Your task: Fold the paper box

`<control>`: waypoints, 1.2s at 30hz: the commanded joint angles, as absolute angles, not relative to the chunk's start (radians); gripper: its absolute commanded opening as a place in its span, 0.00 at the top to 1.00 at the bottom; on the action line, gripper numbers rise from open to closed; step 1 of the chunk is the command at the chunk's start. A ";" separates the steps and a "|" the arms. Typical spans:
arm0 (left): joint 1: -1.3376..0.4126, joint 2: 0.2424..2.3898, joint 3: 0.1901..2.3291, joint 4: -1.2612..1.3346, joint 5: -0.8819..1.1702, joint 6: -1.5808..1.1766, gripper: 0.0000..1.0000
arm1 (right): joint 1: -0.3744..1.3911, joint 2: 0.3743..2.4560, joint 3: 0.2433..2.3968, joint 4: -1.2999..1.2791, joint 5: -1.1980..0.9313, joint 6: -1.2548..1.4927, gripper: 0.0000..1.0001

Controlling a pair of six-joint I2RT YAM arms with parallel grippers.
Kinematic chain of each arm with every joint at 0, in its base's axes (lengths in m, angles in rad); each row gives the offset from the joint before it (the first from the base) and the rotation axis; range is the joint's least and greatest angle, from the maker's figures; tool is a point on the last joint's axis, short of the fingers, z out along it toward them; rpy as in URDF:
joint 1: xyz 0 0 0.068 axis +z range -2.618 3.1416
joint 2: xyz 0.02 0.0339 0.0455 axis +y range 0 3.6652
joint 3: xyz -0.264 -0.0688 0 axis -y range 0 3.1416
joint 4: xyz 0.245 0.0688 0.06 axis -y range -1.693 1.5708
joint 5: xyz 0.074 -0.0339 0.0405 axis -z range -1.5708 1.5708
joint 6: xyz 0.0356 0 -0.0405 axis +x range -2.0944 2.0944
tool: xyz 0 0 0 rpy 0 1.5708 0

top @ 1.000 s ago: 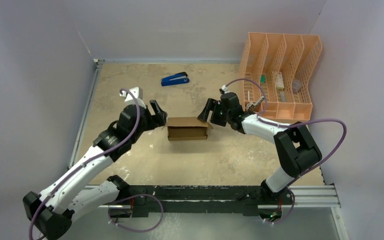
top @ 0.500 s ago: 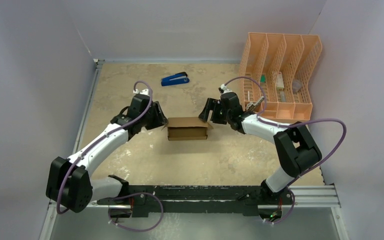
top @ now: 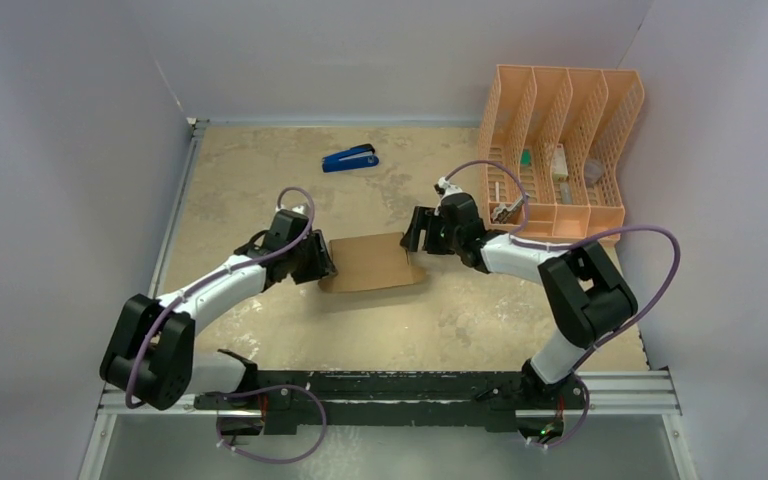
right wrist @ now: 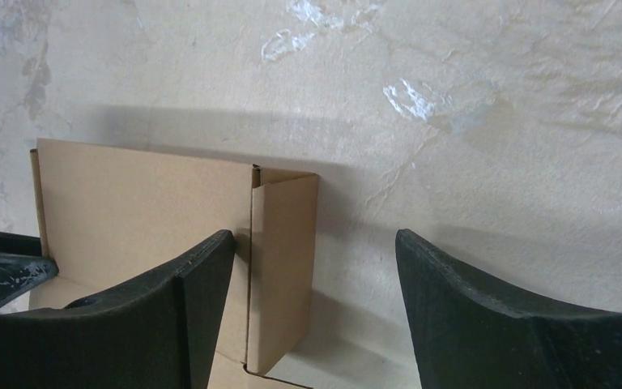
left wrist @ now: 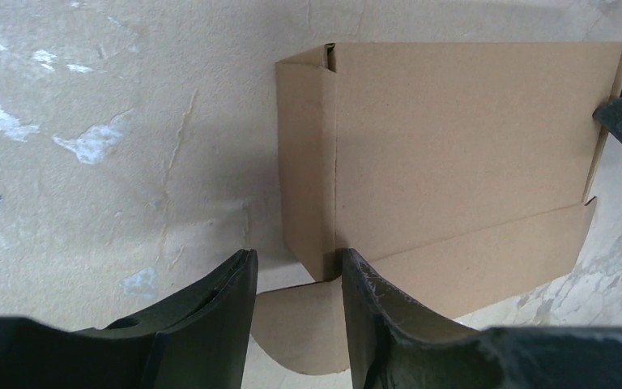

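The left gripper (left wrist: 296, 259) has swung in and we see its jaws narrowed around the left end flap of the paper box (top: 370, 262), pinching or not we cannot tell, while the right gripper (right wrist: 314, 237) gapes astride the other end and the box's lid has come down over its open top between them, so the folding looks underway.

Left fingers (left wrist: 210, 316) and right fingers (right wrist: 470, 300) flanking paper box (top: 370, 262) ends, bare tabletop (top: 410, 320) nearside, mesh organizer (top: 560, 150) right rear, stapler (top: 350, 158) behind.
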State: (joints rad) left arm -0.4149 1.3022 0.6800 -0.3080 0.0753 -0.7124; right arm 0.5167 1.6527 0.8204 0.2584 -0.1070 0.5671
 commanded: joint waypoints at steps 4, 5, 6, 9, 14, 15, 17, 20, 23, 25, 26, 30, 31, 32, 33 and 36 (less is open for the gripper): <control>-0.425 1.383 0.647 -0.261 0.040 -0.678 0.59 | 0.530 1.701 0.778 0.319 -0.103 0.508 0.24; -0.425 1.381 0.650 -0.265 0.034 -0.677 0.59 | 0.529 1.693 0.778 0.311 -0.094 0.504 0.24; -0.425 1.372 0.657 -0.271 0.029 -0.677 0.58 | 0.529 1.681 0.787 0.298 -0.087 0.489 0.24; -0.425 1.320 0.692 -0.303 0.006 -0.674 0.51 | 0.528 1.620 0.819 0.245 -0.074 0.451 0.21; -0.419 1.252 0.774 -0.352 -0.036 -0.665 0.43 | 0.528 1.523 0.899 0.158 -0.046 0.336 0.13; -0.418 1.243 0.787 -0.360 -0.041 -0.667 0.43 | 0.530 1.507 0.916 0.146 -0.051 0.288 0.12; -0.417 1.227 0.803 -0.365 -0.044 -0.672 0.42 | 0.531 1.476 0.929 0.127 -0.087 0.228 0.10; -0.417 1.209 0.798 -0.365 -0.031 -0.693 0.41 | 0.541 1.428 0.929 0.085 -0.096 0.162 0.09; -0.417 1.196 0.772 -0.361 0.006 -0.714 0.41 | 0.547 1.398 0.938 0.007 -0.061 0.165 0.10; -0.419 1.187 0.755 -0.360 0.033 -0.730 0.41 | 0.547 1.379 0.941 -0.063 -0.051 0.236 0.12; -0.419 1.182 0.747 -0.360 0.042 -0.737 0.41 | 0.547 1.369 0.940 -0.086 -0.054 0.283 0.13; -0.419 1.176 0.727 -0.353 0.042 -0.728 0.41 | 0.549 1.318 0.872 -0.086 -0.086 0.455 0.17; -0.419 1.181 0.728 -0.354 0.034 -0.719 0.41 | 0.549 1.314 0.846 -0.063 -0.092 0.470 0.18; -0.419 1.189 0.731 -0.354 0.027 -0.710 0.41 | 0.551 1.314 0.826 -0.044 -0.095 0.480 0.18; -0.419 1.198 0.735 -0.352 0.026 -0.703 0.40 | 0.552 1.320 0.814 -0.032 -0.096 0.488 0.19; -0.419 1.226 0.751 -0.349 0.022 -0.689 0.40 | 0.560 1.343 0.814 0.022 -0.137 0.456 0.19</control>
